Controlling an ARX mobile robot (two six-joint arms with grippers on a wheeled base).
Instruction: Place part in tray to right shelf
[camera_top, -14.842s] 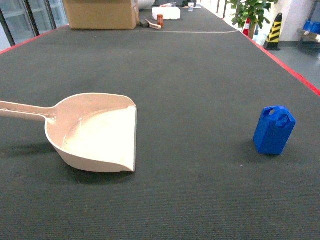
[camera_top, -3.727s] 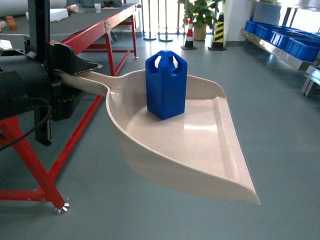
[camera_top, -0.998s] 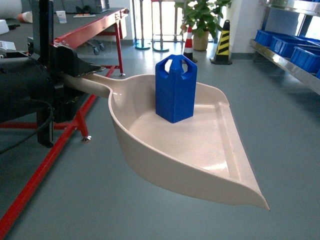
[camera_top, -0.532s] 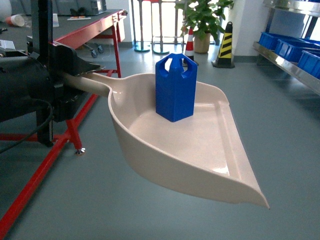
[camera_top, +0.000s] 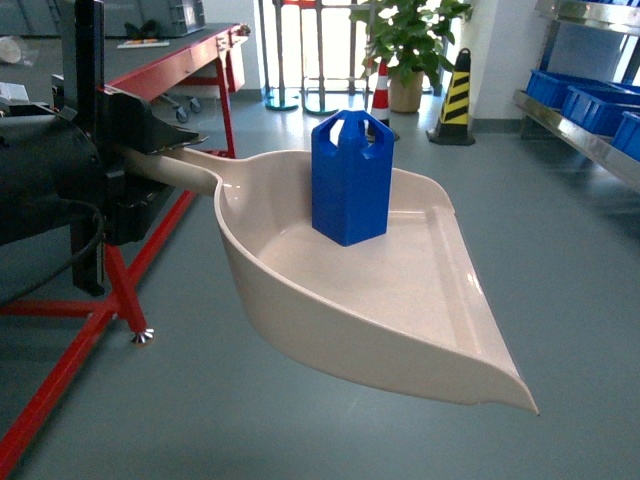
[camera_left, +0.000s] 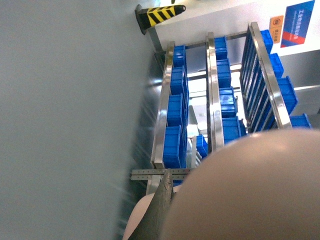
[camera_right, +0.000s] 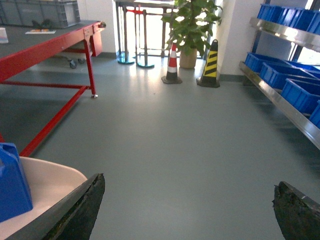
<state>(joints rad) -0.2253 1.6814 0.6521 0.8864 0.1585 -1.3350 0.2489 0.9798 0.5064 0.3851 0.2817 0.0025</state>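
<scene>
Grey-green smooth floor (camera_top: 560, 240) throughout, lightly reflective, wide open stretch ahead and to the right. Red-framed workbench (camera_top: 170, 70) with dark top ran along the left side, foot pad down near the tray's underside in head view. Potted plant (camera_top: 405, 45), red-white traffic cone (camera_right: 172, 62) and black-yellow striped bollard (camera_top: 455, 85) stood at the far wall, well apart from the load.

Blue jerry-can part (camera_top: 350, 178) stood upright in the rear of the beige dustpan tray (camera_top: 420, 300), handle loop up, near the back wall, well back from the front lip. Tray held in the air, lip pointing forward-right, slightly tilted. Left gripper (camera_top: 130, 165) clamped on the tray handle at the left edge of head view. Right gripper (camera_right: 192, 210) spread wide, holding nothing, its dark fingertips (camera_right: 82, 210) low in its wrist view, one just beside the tray rim.

Right shelf (camera_top: 590, 130) seen at the far right edge, steel rail with blue crates (camera_right: 300, 92) on it, well apart from the tray lip. Left wrist view partly blocked by tray underside; more rack tiers with crates beyond.
</scene>
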